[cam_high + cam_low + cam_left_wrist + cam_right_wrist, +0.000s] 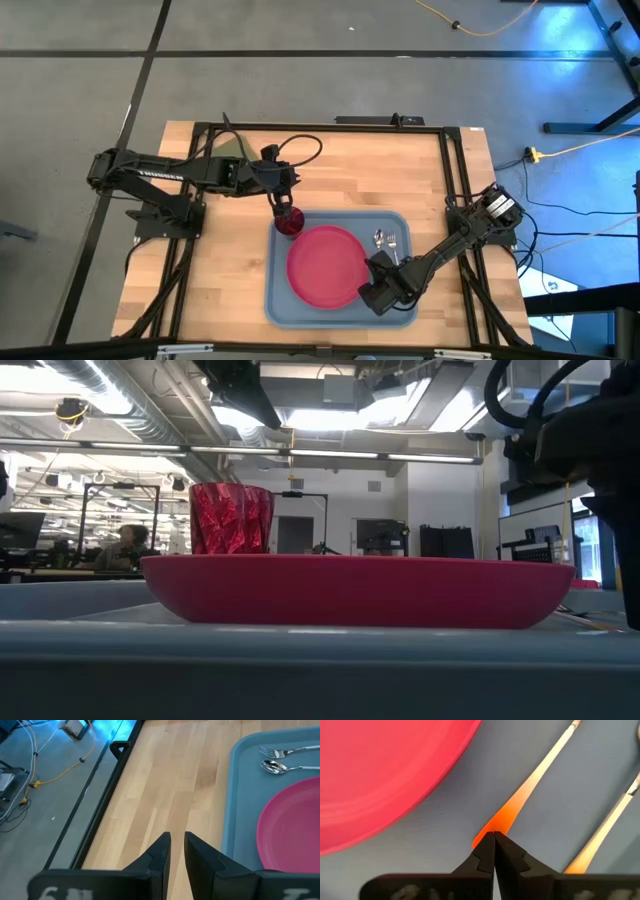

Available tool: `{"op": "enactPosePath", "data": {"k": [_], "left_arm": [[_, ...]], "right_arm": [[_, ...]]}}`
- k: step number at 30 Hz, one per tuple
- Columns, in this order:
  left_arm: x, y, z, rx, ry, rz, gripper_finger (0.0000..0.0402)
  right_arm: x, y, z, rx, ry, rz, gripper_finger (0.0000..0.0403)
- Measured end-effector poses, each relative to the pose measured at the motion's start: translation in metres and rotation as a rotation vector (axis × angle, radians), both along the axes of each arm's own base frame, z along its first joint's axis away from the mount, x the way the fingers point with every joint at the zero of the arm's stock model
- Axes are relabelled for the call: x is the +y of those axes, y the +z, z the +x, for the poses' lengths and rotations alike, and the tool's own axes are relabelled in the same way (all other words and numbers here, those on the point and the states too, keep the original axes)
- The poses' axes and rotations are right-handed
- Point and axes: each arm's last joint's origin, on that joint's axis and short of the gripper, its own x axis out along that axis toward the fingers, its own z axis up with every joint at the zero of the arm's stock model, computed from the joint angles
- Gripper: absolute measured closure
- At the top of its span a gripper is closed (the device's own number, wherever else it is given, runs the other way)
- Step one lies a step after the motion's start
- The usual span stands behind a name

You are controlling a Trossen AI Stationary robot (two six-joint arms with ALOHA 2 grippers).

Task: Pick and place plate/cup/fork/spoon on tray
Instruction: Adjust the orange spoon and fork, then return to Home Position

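The light blue tray lies on the wooden table. On it rest the pink-red plate, the dark red cup upright at its far left corner, and the fork and spoon side by side to the right of the plate. My right gripper points down at the spoon's orange handle and is shut above it. My left gripper hovers above the cup's far side with a narrow gap and nothing between its fingers. My right gripper has the free end of the spoon's orange handle at its fingertips, beneath the two shut fingers, which hold nothing. The fingers come from above, pointing almost straight down. The spoon lies flat on the tray floor, next to the plate's rim.
The fork's handle lies close beside the spoon. Black frame rails run along the table's edges. A dark green pad sits under the left arm at the far left. Bare wood lies left of the tray.
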Motion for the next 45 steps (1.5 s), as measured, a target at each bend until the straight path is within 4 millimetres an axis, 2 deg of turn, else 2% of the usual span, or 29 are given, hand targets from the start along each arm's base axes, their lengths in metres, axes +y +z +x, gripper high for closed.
{"op": "enactPosePath", "data": {"k": [15, 28, 33, 39, 45], "left_arm": [[0.0, 0.0, 0.0, 0.0, 0.0, 0.0, 0.0355], [0.0, 0.0, 0.0, 0.0, 0.0, 0.0, 0.0355], [0.0, 0.0, 0.0, 0.0, 0.001, 0.0, 0.0355], [0.0, 0.0, 0.0, 0.0, 0.0, 0.0, 0.0355], [0.0, 0.0, 0.0, 0.0, 0.0, 0.0, 0.0355]], "right_arm": [[0.0, 0.0, 0.0, 0.015, 0.0, 0.013, 0.0396], [0.003, 0.01, 0.003, 0.02, 0.0, 0.004, 0.0396], [-0.007, 0.011, -0.002, 0.004, -0.031, -0.184, 0.0396], [-0.02, 0.015, 0.001, -0.116, -0.065, -0.406, 0.0395], [-0.021, 0.022, 0.008, -0.199, -0.056, -0.482, 0.0395]]}}
